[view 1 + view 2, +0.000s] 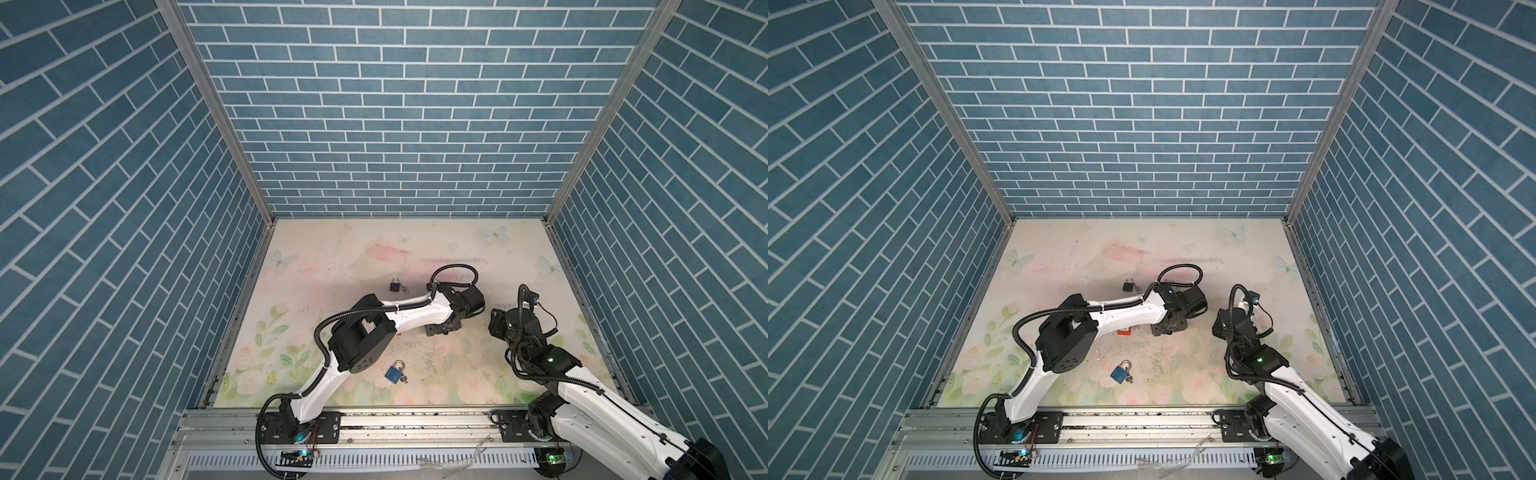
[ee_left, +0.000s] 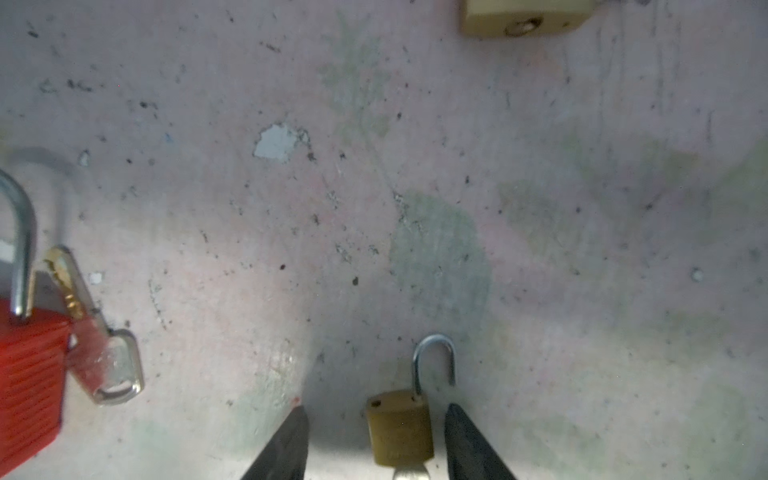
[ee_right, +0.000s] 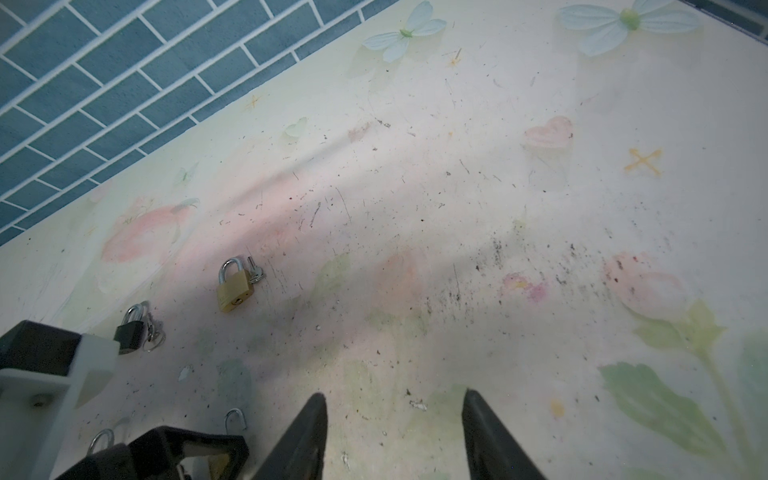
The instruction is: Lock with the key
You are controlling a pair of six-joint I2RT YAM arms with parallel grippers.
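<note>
Worktop (image 1: 415, 249): pale floral print, scuffed and speckled with dark marks; blue brick-pattern walls stand on three sides.
Left gripper (image 2: 377, 407): low over the middle of the worktop; its fingers (image 2: 291, 444) stand apart on either side of the small brass padlock; a gap shows on each side, narrower on one, so nothing is clamped.
Small brass padlock (image 2: 401, 432): lies flat near the middle of the worktop, between the left gripper's fingers; its shackle (image 2: 416, 370) is swung open with one leg free of the body; the gripper hides it in both top views.
Key: a silver piece shows at the base of that padlock's body, cut off by the frame edge; I cannot tell whether it is the key.
Right gripper (image 3: 392, 392): held above the worktop, between the left gripper and the right edge; fingers apart with only bare worktop between them.
Red padlock (image 2: 29, 365): near the middle, partly under the left arm in a top view; shackle raised; a silver key (image 2: 99, 357) lies against its side.
Larger brass padlock (image 3: 235, 289): apart from the small one; shackle closed; keys just beside it.
Black padlock (image 1: 395, 285): a little toward the left edge from the middle; shackle closed; keys touching it.
Blue padlock (image 1: 393, 372): near the front edge, left of the middle; a key just beside it.
</note>
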